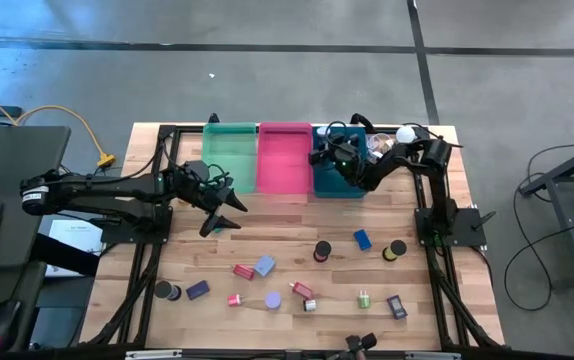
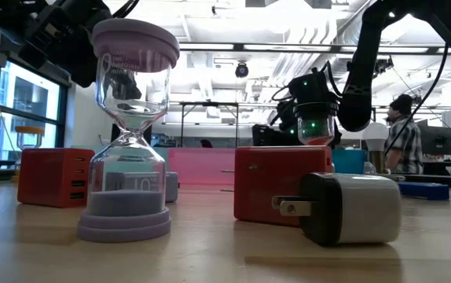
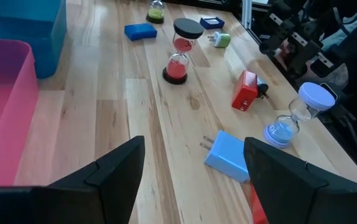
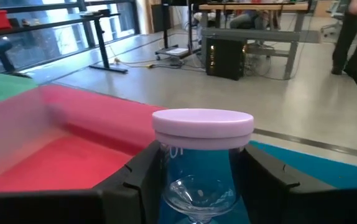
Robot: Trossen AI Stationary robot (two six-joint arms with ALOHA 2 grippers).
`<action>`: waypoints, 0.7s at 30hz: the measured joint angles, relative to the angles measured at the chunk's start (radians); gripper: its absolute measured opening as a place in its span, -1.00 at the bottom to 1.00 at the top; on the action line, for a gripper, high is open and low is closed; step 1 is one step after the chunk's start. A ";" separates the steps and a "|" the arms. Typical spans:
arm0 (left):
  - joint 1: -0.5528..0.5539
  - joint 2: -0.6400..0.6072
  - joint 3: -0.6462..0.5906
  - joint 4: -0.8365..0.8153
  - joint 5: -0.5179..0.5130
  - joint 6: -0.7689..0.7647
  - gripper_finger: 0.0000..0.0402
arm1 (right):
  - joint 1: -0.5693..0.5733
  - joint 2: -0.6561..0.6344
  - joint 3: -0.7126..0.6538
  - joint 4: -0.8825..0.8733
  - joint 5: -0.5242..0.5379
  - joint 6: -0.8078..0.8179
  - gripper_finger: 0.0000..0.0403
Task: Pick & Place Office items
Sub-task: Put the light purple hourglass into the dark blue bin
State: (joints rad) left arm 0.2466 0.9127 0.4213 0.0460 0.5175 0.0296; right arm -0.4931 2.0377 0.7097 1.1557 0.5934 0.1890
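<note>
Over the bins at the far edge of the tabletop (image 1: 297,225):
Right tool (image 4: 194,180): clamped on a lavender-capped hourglass (image 4: 202,158), one dark finger on each side of its glass body; in the high view it hangs above the teal bin (image 1: 339,172), close to the wall shared with the pink bin (image 1: 284,158).
Held hourglass: upright, its flat lavender cap above the fingers, with pink bin on one side and teal bin below in the right wrist view.
Left tool (image 1: 222,212): fingers apart and holding nothing, over bare wood just in front of the green bin (image 1: 229,152).
Green, pink, teal bins: side by side in a row, touching.
Office items on the tabletop: scattered across the near half, well apart from the bins.
Red-sand hourglass (image 3: 181,51): upright, black caps, near the middle.
Blue block (image 3: 140,30): lying flat beyond the red-sand hourglass.
Blue charger (image 3: 227,155): lying flat, prongs pointing away from the red charger (image 3: 245,91).
Second lavender hourglass (image 2: 129,130): upright near the front edge, blue sand in the lower bulb.
Black-and-white plug (image 2: 350,207): on its side just beside a red block (image 2: 282,184) in the low view.
Green adapter (image 3: 219,39): near a small dark blue item at the far right side.
Person: standing in the room behind, seen in the low view.
</note>
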 joint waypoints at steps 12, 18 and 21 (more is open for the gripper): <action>0.000 0.000 0.000 0.000 0.000 -0.001 0.33 | 0.000 0.000 0.000 0.001 0.005 0.001 -0.02; 0.000 0.000 0.000 0.000 0.001 -0.002 0.33 | 0.000 0.000 0.000 0.001 0.002 -0.019 -0.05; 0.000 0.000 0.000 0.000 0.001 -0.004 0.33 | 0.001 0.000 -0.001 0.004 0.002 -0.035 -0.02</action>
State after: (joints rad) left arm 0.2466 0.9127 0.4213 0.0460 0.5182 0.0254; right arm -0.4925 2.0377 0.7090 1.1595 0.5955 0.1541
